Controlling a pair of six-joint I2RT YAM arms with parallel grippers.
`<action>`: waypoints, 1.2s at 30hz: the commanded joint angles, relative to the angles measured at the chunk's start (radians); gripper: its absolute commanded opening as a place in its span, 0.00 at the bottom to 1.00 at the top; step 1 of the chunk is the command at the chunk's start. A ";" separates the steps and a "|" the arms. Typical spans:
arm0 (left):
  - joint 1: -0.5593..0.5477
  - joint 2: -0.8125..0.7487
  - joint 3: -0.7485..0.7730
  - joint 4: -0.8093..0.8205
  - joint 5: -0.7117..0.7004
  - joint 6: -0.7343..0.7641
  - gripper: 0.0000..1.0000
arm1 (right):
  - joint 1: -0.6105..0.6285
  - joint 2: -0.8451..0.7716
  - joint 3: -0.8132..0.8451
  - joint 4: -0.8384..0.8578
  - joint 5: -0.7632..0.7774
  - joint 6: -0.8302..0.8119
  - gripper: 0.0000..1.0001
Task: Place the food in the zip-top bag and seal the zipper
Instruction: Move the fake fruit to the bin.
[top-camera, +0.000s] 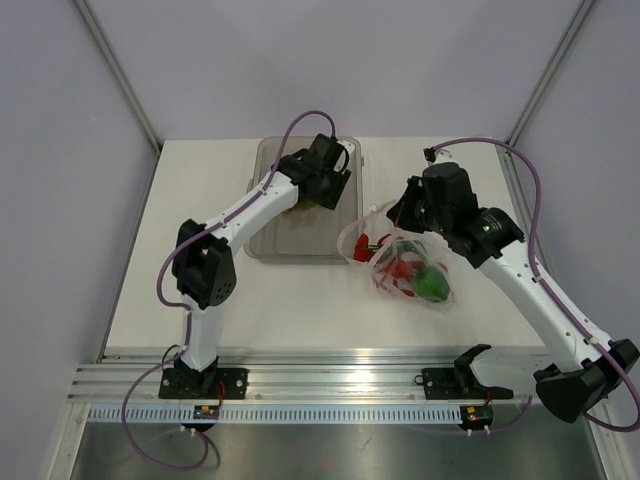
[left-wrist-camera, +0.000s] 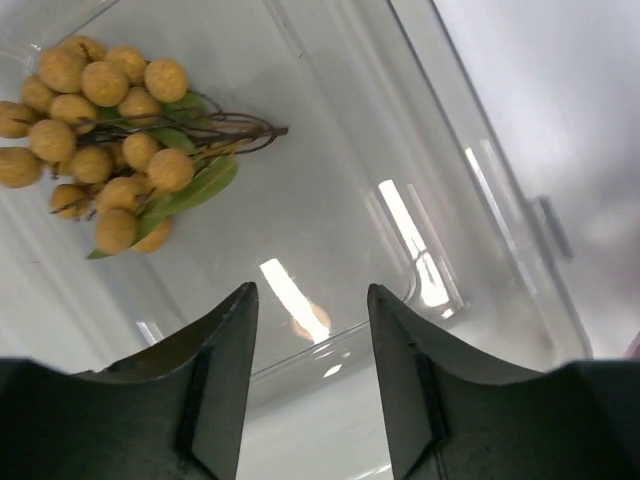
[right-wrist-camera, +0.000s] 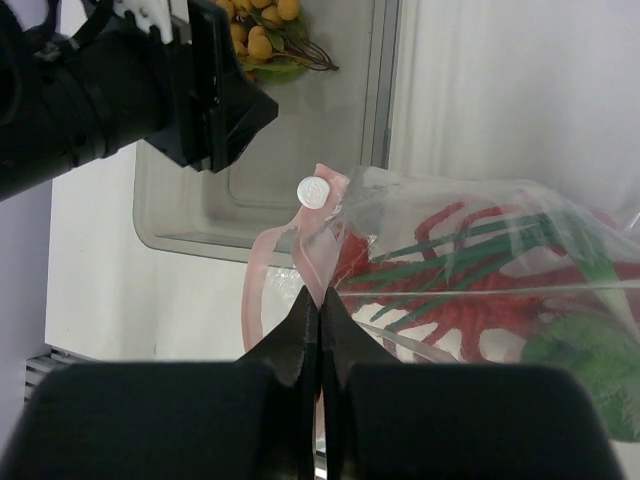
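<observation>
My left jaws stand apart with nothing between them, hanging over the tray (top-camera: 268, 240). The cluster of yellow-tan balls (left-wrist-camera: 100, 130) lies on the tray's floor ahead of them and to their left in the left wrist view, leaves and dark stems spread under it. Nothing touches it.

My right jaws are pressed together on the zipper (right-wrist-camera: 318, 240), pinching the pink strip at the bag's (right-wrist-camera: 480, 200) mouth just below a small white round slider (right-wrist-camera: 313, 190). A loose loop of the strip curls away on the tray's side. The bag hangs from my right jaws just beside the tray's right edge. Inside it I see the lobster (right-wrist-camera: 440, 310), thin green stalks (right-wrist-camera: 470, 250) lying across it, and the pepper (right-wrist-camera: 585, 365) at the end farthest from the mouth. I cannot tell how much of the mouth is sealed.
</observation>
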 joint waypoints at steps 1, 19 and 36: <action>0.018 0.104 0.074 -0.015 -0.055 -0.150 0.46 | -0.002 -0.039 0.010 0.005 0.041 -0.017 0.00; 0.103 0.313 0.172 0.112 -0.115 -0.618 0.58 | 0.000 -0.036 0.039 -0.030 0.081 -0.077 0.00; 0.148 0.407 0.206 0.186 -0.132 -0.739 0.37 | 0.000 -0.010 0.039 -0.024 0.074 -0.100 0.00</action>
